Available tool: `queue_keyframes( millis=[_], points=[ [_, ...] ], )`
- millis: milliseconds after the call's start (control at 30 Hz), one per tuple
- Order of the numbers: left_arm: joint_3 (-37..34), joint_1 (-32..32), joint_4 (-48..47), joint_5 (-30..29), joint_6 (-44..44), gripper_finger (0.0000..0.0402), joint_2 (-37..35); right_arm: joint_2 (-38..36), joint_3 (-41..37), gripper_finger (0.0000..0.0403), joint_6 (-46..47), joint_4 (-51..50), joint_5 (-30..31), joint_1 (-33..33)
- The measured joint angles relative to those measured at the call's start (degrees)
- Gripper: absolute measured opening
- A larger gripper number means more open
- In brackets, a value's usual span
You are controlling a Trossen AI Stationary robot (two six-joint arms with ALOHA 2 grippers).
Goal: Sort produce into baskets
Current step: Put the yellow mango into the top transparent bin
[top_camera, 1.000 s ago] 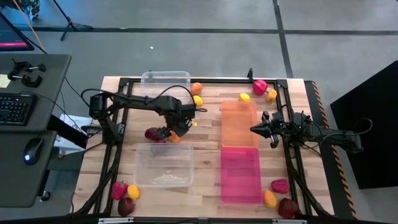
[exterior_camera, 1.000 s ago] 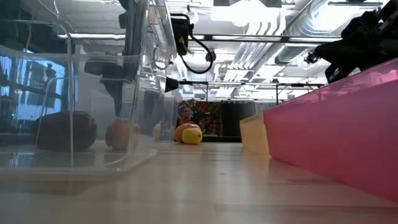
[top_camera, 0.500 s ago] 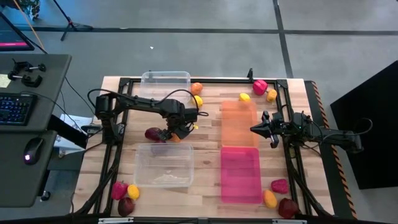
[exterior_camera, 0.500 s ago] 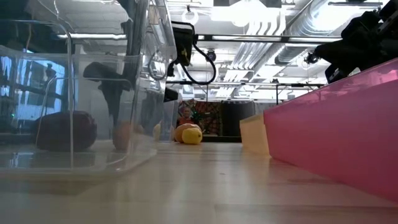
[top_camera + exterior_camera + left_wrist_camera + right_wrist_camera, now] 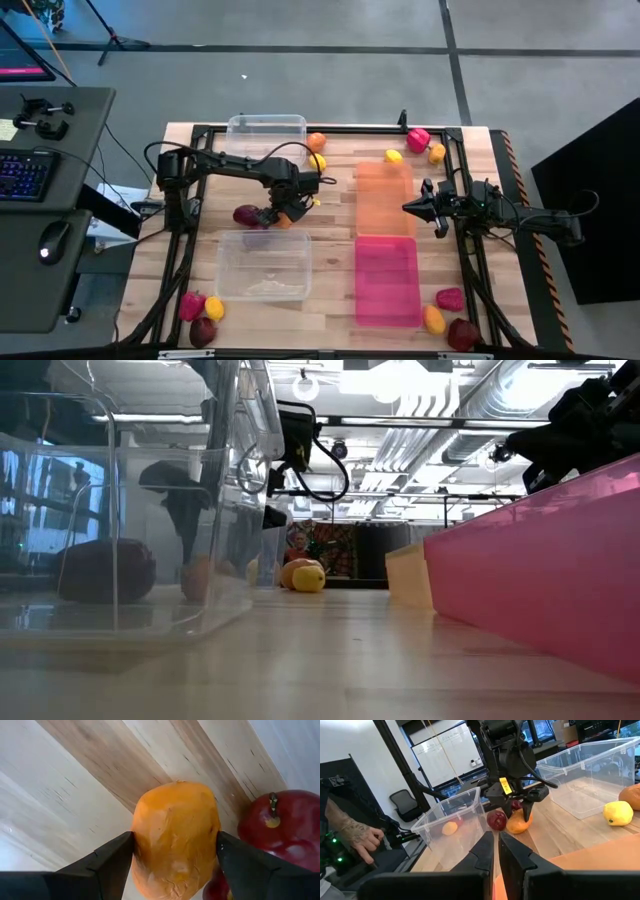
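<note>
1. My left gripper (image 5: pixel 281 215) is down at the tabletop (image 5: pixel 335 290), left of centre, between the two clear baskets. Its fingers (image 5: pixel 112 862) are open around both sides of an orange piece (image 5: pixel 175 837), not yet closed on it; the piece rests on the wood.
2. A dark maroon piece (image 5: pixel 280 827) lies just beside the orange one, on its left-edge side in the high view.
3. My right gripper (image 5: pixel 412 208) hangs near the right edge of the orange basket (image 5: pixel 385 200), its fingers pressed together on nothing.
4. One clear basket (image 5: pixel 266 128) sits at the far edge; the other clear basket (image 5: pixel 263 265) sits toward the near edge, left of the pink basket (image 5: pixel 387 280).
5. Other produce: an orange and a yellow piece (image 5: pixel 318 161) just right of the far clear basket; a yellow, a pink-red (image 5: pixel 418 138) and an orange piece near the far right corner; three pieces at the near left corner; three at the near right corner.
6. In the right wrist view a person's hand (image 5: pixel 357 840) shows beyond the table.
</note>
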Motion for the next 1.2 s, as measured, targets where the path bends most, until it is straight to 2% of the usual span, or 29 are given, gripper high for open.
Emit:
queue_keyframes(
  millis=[167, 333, 467, 767, 933, 1100, 1200],
  points=[
    [-0.01, 0.17, 0.1, -0.55, -3.74, 0.0253, -0.15, 0.0, -0.02, 0.0017, 0.0, 0.02, 0.0, 0.0],
    [0.79, 0.34, 1.8, 0.73, 0.65, 0.0201, -2.08, 0.02, -0.02, 0.0017, 0.0, 0.02, 0.0, -0.02],
    [2.41, 1.23, 4.74, 0.72, -0.78, 0.0167, -3.92, 0.02, -0.01, 0.0017, -0.01, 0.0, 0.0, -0.02],
    [8.96, 4.63, 6.56, 0.97, -8.22, 0.0165, -15.41, 0.02, -0.01, 0.0017, -0.01, 0.01, 0.0, -0.01],
    [9.89, 9.38, 14.28, 1.03, -16.56, 0.0166, -25.86, 0.02, 0.0, 0.0017, 0.0, 0.02, 0.0, -0.02],
    [5.59, 17.37, 16.84, -4.2, -21.82, 0.0166, -33.75, 0.02, 0.0, 0.0017, 0.0, 0.02, 0.0, -0.02],
    [1.6, 22.31, 17.25, -4.87, -26.72, 0.0172, -36.39, 0.02, -0.02, 0.0017, 0.0, 0.02, 0.0, 0.0]
  ],
)
